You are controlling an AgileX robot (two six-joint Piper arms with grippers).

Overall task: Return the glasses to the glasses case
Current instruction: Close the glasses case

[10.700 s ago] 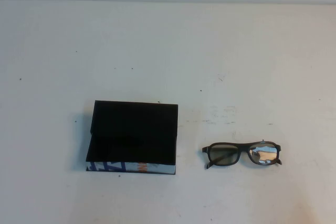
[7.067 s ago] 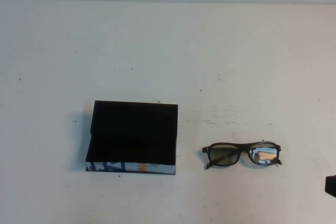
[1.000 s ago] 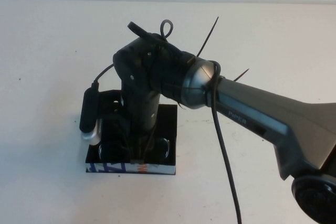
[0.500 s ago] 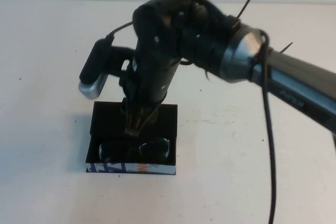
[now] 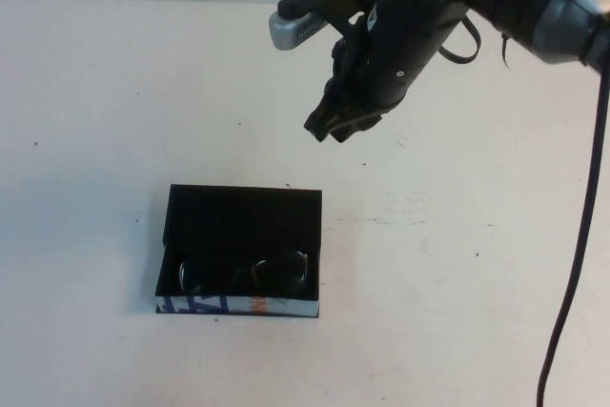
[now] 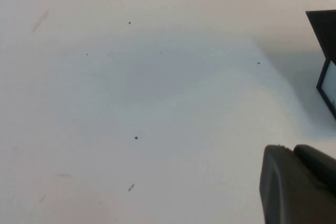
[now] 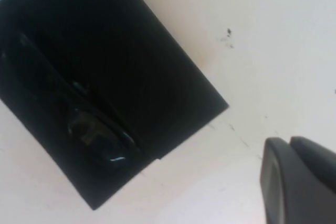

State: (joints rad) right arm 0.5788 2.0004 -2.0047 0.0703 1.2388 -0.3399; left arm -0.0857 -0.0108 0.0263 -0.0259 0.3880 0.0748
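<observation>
Glasses point(image 5: 243, 272) inside open glasses case point(image 5: 243, 226), bench near-left; right gripper point(image 5: 340, 121) closed, empty, raised well apart toward far edge. Left gripper point(image 6: 299, 184) visible only in left wrist view, closed, empty.

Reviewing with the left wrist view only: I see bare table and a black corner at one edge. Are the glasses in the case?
Observer: Yes. In the high view the glasses lie inside the open glasses case, along its patterned front wall.
Operator: Where is the right pincer?
Observer: The right pincer hangs above the table beyond the case, shut and empty.
Operator: And the left one?
Observer: The left pincer shows only in your view; the high view has no left arm in frame.
</observation>
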